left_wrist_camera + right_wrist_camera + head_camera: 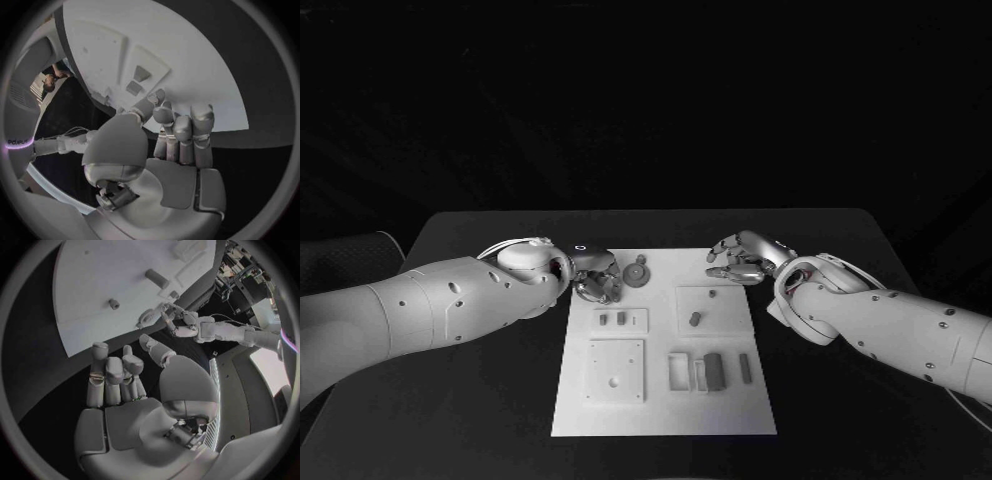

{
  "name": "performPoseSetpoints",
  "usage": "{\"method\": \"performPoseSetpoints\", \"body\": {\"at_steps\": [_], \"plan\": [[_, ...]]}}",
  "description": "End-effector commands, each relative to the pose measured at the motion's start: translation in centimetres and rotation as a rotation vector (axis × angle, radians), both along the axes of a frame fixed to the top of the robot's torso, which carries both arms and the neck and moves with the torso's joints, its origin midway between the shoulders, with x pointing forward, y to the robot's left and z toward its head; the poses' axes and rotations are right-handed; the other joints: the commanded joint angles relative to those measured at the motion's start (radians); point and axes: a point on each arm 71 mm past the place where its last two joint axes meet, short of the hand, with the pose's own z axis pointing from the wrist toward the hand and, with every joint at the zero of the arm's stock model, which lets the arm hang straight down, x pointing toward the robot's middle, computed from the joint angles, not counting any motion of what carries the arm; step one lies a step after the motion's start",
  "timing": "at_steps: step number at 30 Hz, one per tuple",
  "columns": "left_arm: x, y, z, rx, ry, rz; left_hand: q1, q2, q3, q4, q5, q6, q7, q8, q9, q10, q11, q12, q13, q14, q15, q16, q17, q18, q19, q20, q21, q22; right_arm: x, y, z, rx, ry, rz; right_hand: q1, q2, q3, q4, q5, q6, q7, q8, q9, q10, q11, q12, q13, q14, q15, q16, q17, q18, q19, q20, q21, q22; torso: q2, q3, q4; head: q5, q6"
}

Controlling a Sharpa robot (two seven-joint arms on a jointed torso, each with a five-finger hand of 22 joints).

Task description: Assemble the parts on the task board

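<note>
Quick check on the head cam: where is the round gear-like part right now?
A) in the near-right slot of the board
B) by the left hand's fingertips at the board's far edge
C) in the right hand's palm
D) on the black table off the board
B: the round gear-like part sits on the task board near its far edge, right at the left hand; whether the fingers pinch it is unclear. The right hand holds nothing visible.

Black table (488, 400), matte top, far edge and both far corners visible in head view. White task board (661, 415) lies flat directly on it, centred, long side running away from the robot. Bare table surface shows on both sides of the board and beyond its far edge. Board's near edge sits close to the table's near side.
</note>
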Motion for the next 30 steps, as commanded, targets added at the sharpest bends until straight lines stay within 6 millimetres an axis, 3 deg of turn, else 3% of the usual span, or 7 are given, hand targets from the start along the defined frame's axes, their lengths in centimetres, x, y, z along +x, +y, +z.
{"method": "performPoseSetpoints", "body": {"at_steps": [1, 14, 19, 24, 27, 30], "plan": [[0.1, 0.1, 0.1, -0.011, -0.009, 0.01, 0.0, -0.012, -0.005, 0.0, -0.004, -0.015, -0.001, -0.008, -0.002, 0.009, -0.002, -0.001, -0.003, 0.01, 0.001, 0.005, -0.001, 0.105, 0.007, 0.001, -0.007, 0.007, 0.0, 0.1, 0.0, -0.004, 0.005, 0.011, -0.007, -0.002, 0.0, 0.005, 0.002, 0.002, 0.008, -0.007, 0.002, -0.002, 0.006, 0.001, 0.001, 0.01, 0.0, -0.005, 0.0, 0.013, 0.0, -0.009, -0.003, 0.017, 0.0, -0.0005, 0.0003, 0.0, 0.0], [0.3, 1.7, 0.2, -0.009, -0.023, 0.047, 0.008, -0.017, -0.007, 0.0, -0.003, -0.082, 0.005, -0.041, -0.019, 0.013, 0.004, 0.002, -0.016, 0.016, 0.006, 0.001, -0.002, 0.11, 0.014, 0.006, -0.012, 0.006, 0.3, -0.7, -0.2, -0.016, 0.007, -0.008, -0.007, -0.002, 0.0, 0.005, 0.002, 0.002, 0.008, -0.007, 0.002, -0.002, 0.006, 0.001, 0.001, 0.01, 0.0, -0.005, 0.0, 0.013, 0.0, -0.009, -0.004, 0.017, -0.001, 0.0, 0.0001, 0.0, 0.005], [0.2, 2.9, 0.9, -0.091, -0.015, 0.097, 0.001, -0.02, -0.007, 0.004, -0.005, -0.094, 0.006, -0.045, -0.025, -0.005, 0.005, -0.005, -0.02, 0.006, 0.007, -0.01, -0.006, 0.113, 0.005, 0.007, -0.021, 0.003, 0.6, -1.3, -0.4, -0.017, 0.029, -0.014, -0.007, -0.002, 0.0, 0.004, 0.001, 0.002, 0.008, -0.007, 0.002, -0.002, 0.006, 0.001, 0.001, 0.01, 0.0, -0.005, 0.0, 0.013, -0.001, -0.009, -0.004, 0.017, 0.0, 0.0004, 0.0004, -0.002, 0.01], [0.7, 4.3, 2.8, -0.246, -0.014, 0.189, -0.013, -0.027, 0.002, 0.007, -0.008, -0.098, 0.007, -0.042, -0.03, -0.091, 0.006, -0.051, -0.029, -0.051, 0.009, -0.075, -0.031, 0.107, -0.051, 0.017, -0.08, -0.02, 0.8, -1.8, -0.4, -0.013, 0.038, -0.011, -0.002, -0.001, 0.001, -0.002, -0.002, -0.009, 0.011, -0.014, 0.0, -0.004, 0.009, -0.001, 0.0, 0.006, 0.002, -0.008, -0.001, 0.013, -0.005, -0.008, -0.006, 0.017, 0.0, -0.0004, 0.0002, -0.01, 0.013], [0.8, 5.4, 3.7, -0.342, -0.01, 0.243, -0.005, -0.019, 0.016, 0.007, -0.003, -0.066, 0.009, -0.023, -0.024, -0.118, 0.009, -0.079, -0.04, -0.063, 0.011, -0.097, -0.041, 0.102, -0.064, 0.02, -0.099, -0.029, 0.8, -2.2, -0.3, -0.016, 0.038, -0.016, 0.001, -0.001, 0.001, -0.007, -0.003, -0.017, 0.013, -0.018, -0.001, -0.006, 0.012, -0.002, 0.0, 0.004, 0.004, -0.008, -0.001, 0.013, -0.007, -0.007, -0.007, 0.017, 0.0, 0.001, -0.0001, -0.011, 0.014], [0.8, 6.2, 4.5, -0.422, -0.005, 0.281, -0.006, -0.017, 0.036, 0.007, 0.003, -0.057, 0.019, -0.015, -0.023, -0.155, 0.019, -0.159, -0.083, -0.091, 0.022, -0.152, -0.066, 0.09, -0.099, 0.032, -0.145, -0.053, 0.8, -2.6, -0.2, -0.018, 0.038, -0.017, 0.002, -0.002, 0.0, -0.01, -0.004, -0.022, 0.015, -0.022, -0.002, -0.006, 0.013, -0.001, 0.0, 0.003, 0.006, -0.008, 0.0, 0.013, -0.008, -0.007, -0.008, 0.017, -0.001, 0.0016, 0.0016, -0.013, 0.015]]}}
